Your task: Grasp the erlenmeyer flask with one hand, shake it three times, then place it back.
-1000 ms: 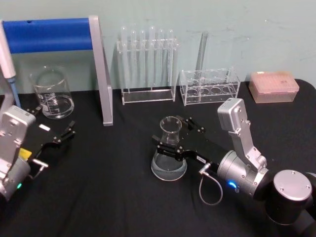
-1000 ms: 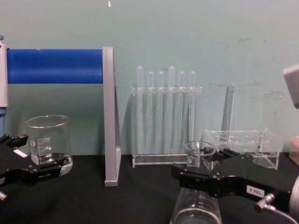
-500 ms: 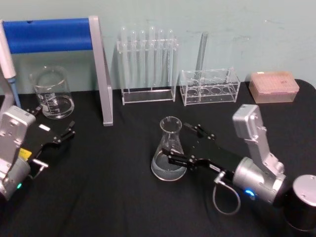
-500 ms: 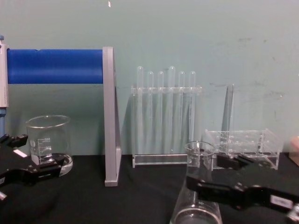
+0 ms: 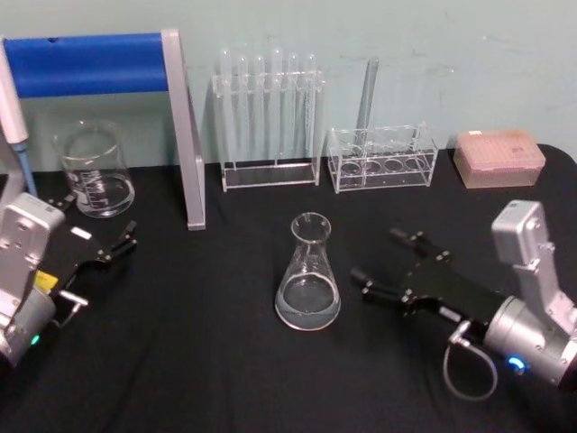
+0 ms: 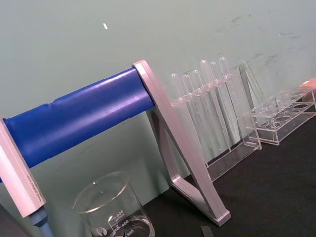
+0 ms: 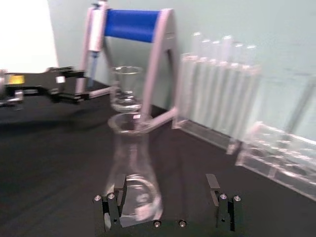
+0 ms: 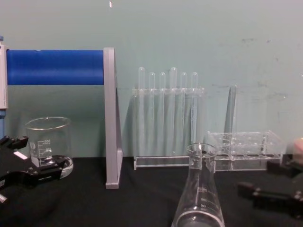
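Observation:
The erlenmeyer flask (image 5: 308,275) stands upright on the black table near the middle, with a little clear liquid in its base; the chest view shows the flask (image 8: 199,194) low in the centre. My right gripper (image 5: 379,257) is open and lies to the flask's right, apart from it. In the right wrist view the flask (image 7: 132,168) stands ahead of the right gripper (image 7: 166,190), nearer one finger, with nothing between the fingers. At the table's left side my left gripper (image 5: 99,225) rests open near the beaker.
A glass beaker (image 5: 95,171) stands at the back left beside a blue-barred stand (image 5: 90,63). A rack of test tubes (image 5: 269,117), a second clear rack (image 5: 383,158) and a pink tip box (image 5: 500,158) line the back edge.
My right gripper has let go of the flask's neck and drawn back to the right. The flask stays standing on the table. The left arm has not moved.

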You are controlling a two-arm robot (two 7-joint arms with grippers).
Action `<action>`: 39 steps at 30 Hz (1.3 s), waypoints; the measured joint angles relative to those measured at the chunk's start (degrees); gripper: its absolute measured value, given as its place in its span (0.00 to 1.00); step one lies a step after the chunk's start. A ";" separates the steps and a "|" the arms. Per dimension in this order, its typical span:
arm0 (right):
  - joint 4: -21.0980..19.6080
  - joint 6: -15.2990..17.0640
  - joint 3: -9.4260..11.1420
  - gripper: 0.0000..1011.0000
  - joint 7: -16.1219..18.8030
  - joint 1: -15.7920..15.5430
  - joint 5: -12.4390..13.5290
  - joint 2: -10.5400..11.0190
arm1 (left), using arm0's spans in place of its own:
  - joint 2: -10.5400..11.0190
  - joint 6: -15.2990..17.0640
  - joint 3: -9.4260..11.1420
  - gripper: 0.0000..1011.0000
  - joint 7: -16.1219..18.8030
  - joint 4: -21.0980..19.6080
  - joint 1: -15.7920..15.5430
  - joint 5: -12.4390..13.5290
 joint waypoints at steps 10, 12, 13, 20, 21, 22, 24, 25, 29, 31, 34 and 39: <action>3.68 -0.41 4.13 0.99 -12.05 2.64 -5.13 -4.84 | 0.00 0.00 0.00 0.99 0.00 0.00 0.00 0.00; 5.29 -1.04 4.30 0.99 -15.53 3.98 -7.81 -6.59 | 0.00 0.00 0.00 0.99 0.00 0.00 -0.01 0.00; 5.85 -1.21 4.30 0.99 -16.46 4.40 -8.55 -7.10 | 0.00 0.00 0.00 0.99 0.00 0.00 0.00 0.00; 12.08 -4.02 2.60 0.99 -24.60 8.45 -17.86 -11.24 | 0.00 0.00 0.00 0.99 0.00 0.00 0.00 0.00; 12.69 -4.24 2.36 0.99 -25.05 8.78 -18.64 -11.50 | 0.00 0.00 0.00 0.99 0.00 0.00 0.00 0.00; 13.69 -4.57 1.90 0.99 -25.72 9.31 -20.05 -11.98 | 0.00 0.00 0.00 0.99 0.00 0.00 0.00 0.00; 14.75 -4.74 1.53 0.99 -26.12 9.77 -21.29 -12.51 | 0.00 0.00 0.00 0.99 0.00 0.00 0.00 0.00; 14.96 -4.76 1.46 0.99 -26.17 9.87 -21.64 -12.66 | 0.00 0.00 0.00 0.99 0.00 0.00 0.00 0.00; 15.35 -4.80 1.37 0.99 -26.29 10.06 -22.20 -12.88 | 0.00 0.00 0.00 0.99 0.00 0.00 0.00 0.00; 15.34 -4.80 1.37 0.99 -26.31 10.06 -22.18 -12.86 | 0.00 0.00 0.00 0.99 0.00 0.00 0.00 0.00; 15.32 -4.80 1.37 0.99 -26.32 10.06 -22.17 -12.83 | 0.00 0.00 0.00 0.99 0.00 0.00 0.00 0.00; 15.24 -4.80 1.39 0.99 -26.35 10.04 -22.12 -12.81 | 0.00 0.00 0.00 0.99 0.00 0.00 0.00 0.00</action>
